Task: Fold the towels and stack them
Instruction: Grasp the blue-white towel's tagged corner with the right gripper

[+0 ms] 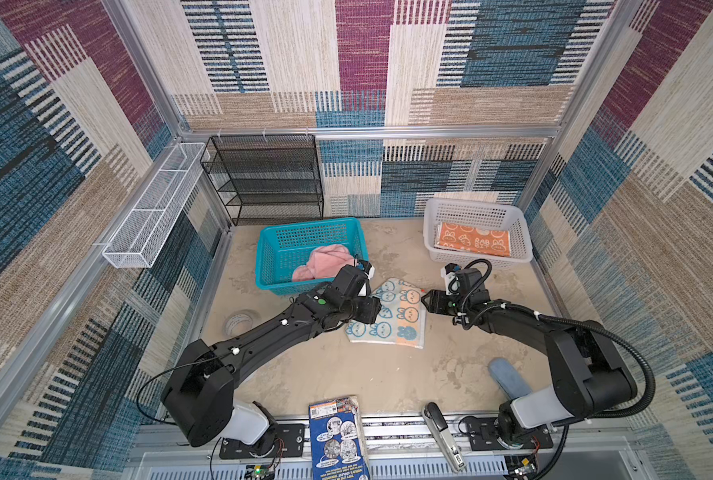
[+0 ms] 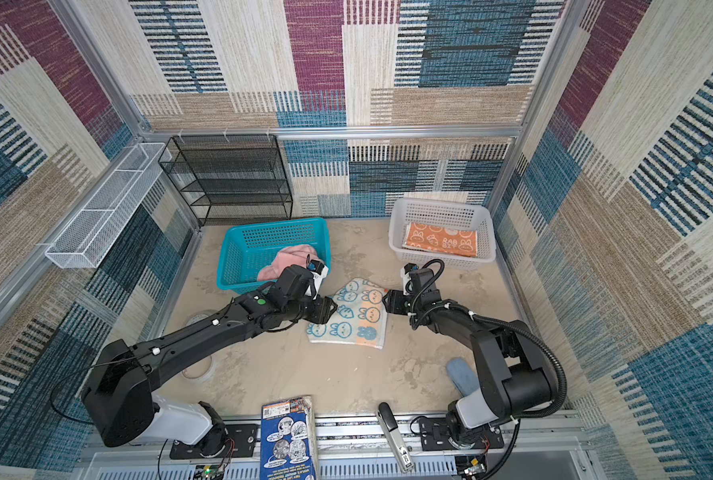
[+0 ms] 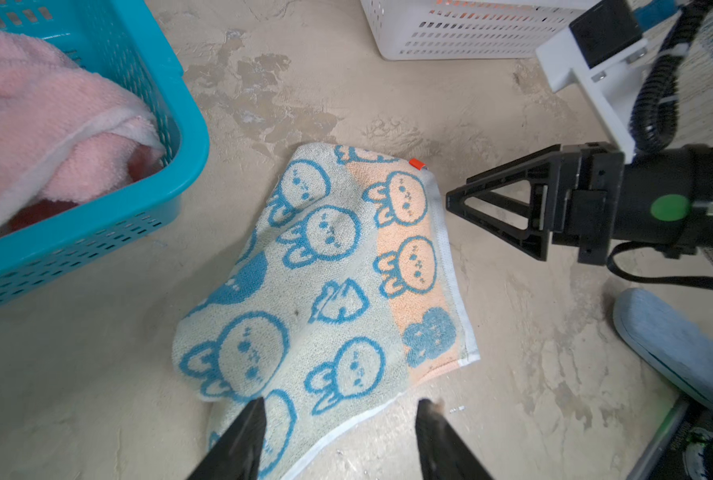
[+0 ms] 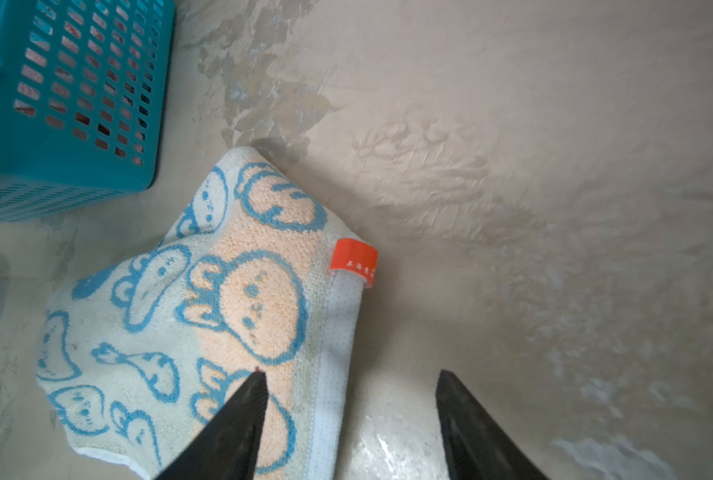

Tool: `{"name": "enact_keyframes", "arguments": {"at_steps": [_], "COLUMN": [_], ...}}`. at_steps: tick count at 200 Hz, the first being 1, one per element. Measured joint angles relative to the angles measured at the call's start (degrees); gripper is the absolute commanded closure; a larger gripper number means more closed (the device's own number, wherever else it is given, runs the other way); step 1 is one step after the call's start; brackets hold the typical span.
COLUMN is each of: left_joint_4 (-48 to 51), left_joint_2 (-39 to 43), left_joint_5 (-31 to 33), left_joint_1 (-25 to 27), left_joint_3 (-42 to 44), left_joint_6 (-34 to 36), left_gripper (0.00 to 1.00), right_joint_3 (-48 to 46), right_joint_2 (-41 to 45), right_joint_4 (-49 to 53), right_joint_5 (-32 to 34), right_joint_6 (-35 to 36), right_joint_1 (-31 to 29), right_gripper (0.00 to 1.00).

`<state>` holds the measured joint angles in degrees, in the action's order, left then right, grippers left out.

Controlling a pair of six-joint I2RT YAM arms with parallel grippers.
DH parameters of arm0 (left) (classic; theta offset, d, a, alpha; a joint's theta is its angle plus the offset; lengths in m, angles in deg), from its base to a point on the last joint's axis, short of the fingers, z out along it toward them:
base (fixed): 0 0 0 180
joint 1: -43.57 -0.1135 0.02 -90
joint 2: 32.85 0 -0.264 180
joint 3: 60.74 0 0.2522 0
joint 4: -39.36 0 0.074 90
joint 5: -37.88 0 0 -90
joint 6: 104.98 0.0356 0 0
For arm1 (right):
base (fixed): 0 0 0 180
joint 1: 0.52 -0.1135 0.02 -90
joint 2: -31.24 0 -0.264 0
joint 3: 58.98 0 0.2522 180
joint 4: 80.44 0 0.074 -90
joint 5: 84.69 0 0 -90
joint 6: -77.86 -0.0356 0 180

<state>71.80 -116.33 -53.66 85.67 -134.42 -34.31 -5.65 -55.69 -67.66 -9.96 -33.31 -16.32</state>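
The blue towel (image 1: 392, 318) is laid on the worktop (image 1: 346, 374) between both hands. The left hand (image 3: 340, 405) and the right hand (image 4: 350, 374) are held spread at its opposite edges, with nothing clasped. The orange towel (image 1: 473, 239) is seen in the white basket (image 1: 481, 261), and the pink towel (image 1: 325, 262) in the teal basket (image 1: 265, 257).

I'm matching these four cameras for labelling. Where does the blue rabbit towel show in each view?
In a top view: the blue towel lies mid-table, just right of the teal basket.
In a top view: it lies in the same spot by the basket.
Left wrist: it fills the middle, with the basket beside it.
Right wrist: it is seen close up, near the basket's corner.
Shared landmark: the teal basket, in all four.
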Motion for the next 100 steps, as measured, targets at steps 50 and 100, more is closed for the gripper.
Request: {"name": "enact_keyframes", "arguments": {"at_steps": [50,100], "left_joint_4": [-0.26,-0.24], "left_joint_2": [0.02,0.35], "left_joint_5": [1.38,2.69], "left_joint_1": [-0.04,-0.04], "left_joint_3": [0.57,0.94], "left_joint_6": [0.04,0.9], "left_gripper": [0.38,0.38], "right_joint_3": [1.18,1.4], "right_joint_2": [-4.0,-6.58], "right_joint_4": [-4.37,-6.1], "right_joint_5": [-1.16,-1.62], "right_joint_6": [-2.27,-2.8], "right_joint_1": [-0.72,-1.01], "right_gripper": [0.57,0.79]}}
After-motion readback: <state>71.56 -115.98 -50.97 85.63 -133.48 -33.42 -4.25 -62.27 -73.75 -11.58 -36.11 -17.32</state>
